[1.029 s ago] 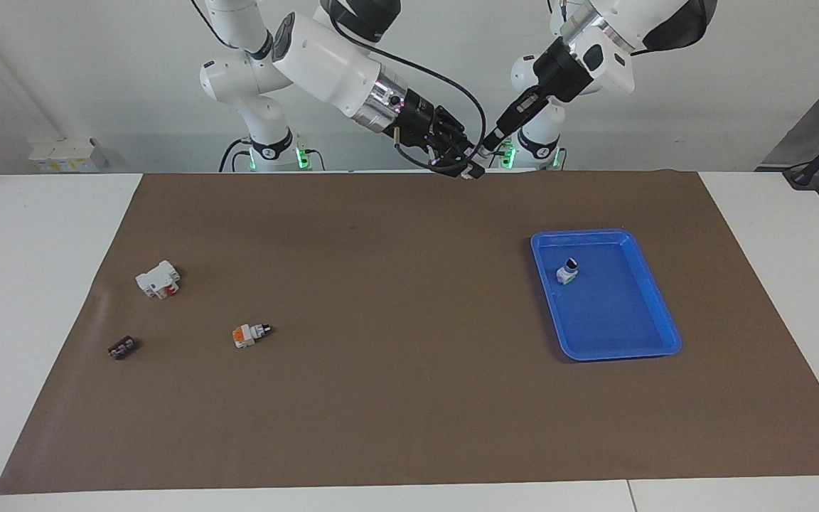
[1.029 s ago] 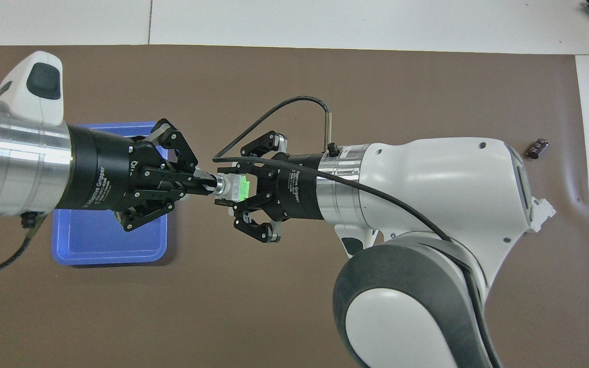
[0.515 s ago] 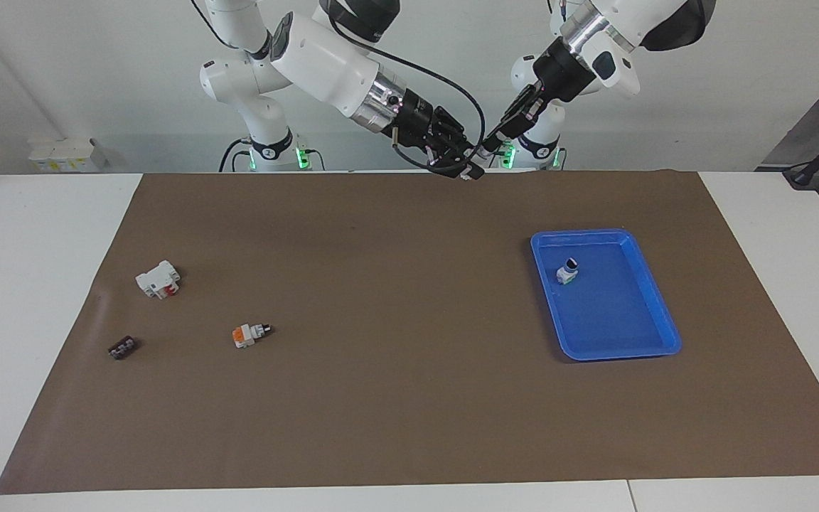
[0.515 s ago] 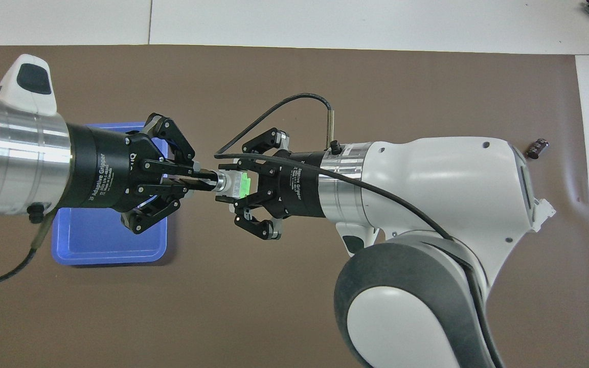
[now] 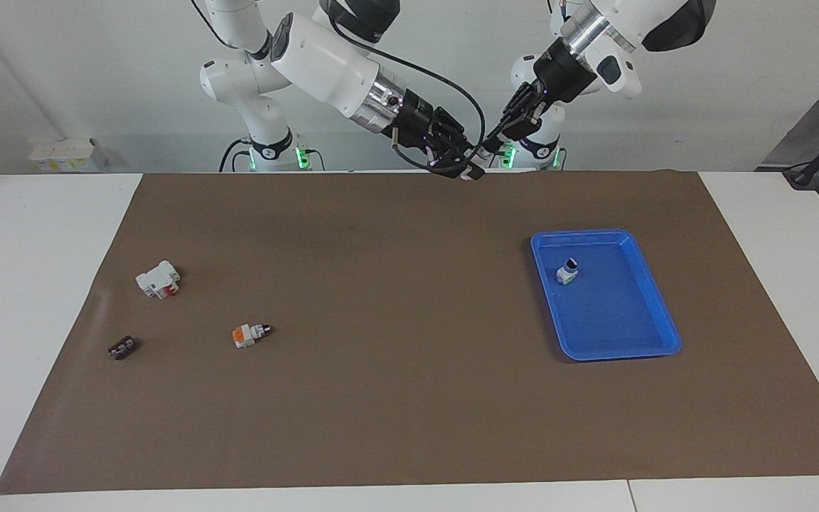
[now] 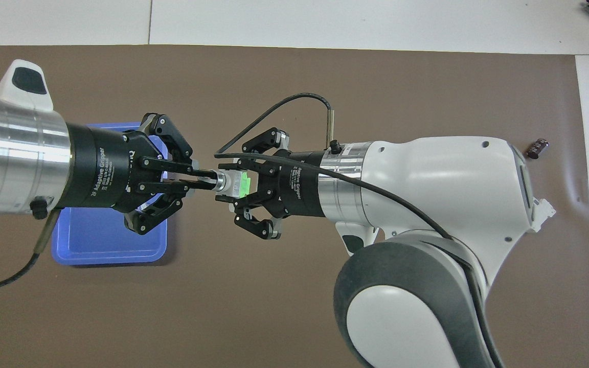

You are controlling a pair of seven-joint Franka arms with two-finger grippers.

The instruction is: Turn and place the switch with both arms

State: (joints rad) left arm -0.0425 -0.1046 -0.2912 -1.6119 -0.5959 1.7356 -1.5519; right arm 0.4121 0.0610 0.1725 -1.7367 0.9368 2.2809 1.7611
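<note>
Light: bright, even, from above
Shadows: soft, short beside the blue tray (image 5: 665,334)
Glare: sheen on the arm shells
Focus: sharp throughout

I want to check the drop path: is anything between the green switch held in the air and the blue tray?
The left gripper is in the way. The switch is held between the left gripper and the right gripper, above bare mat. The blue tray lies toward the left arm's end; one small white part already sits in it.
</note>
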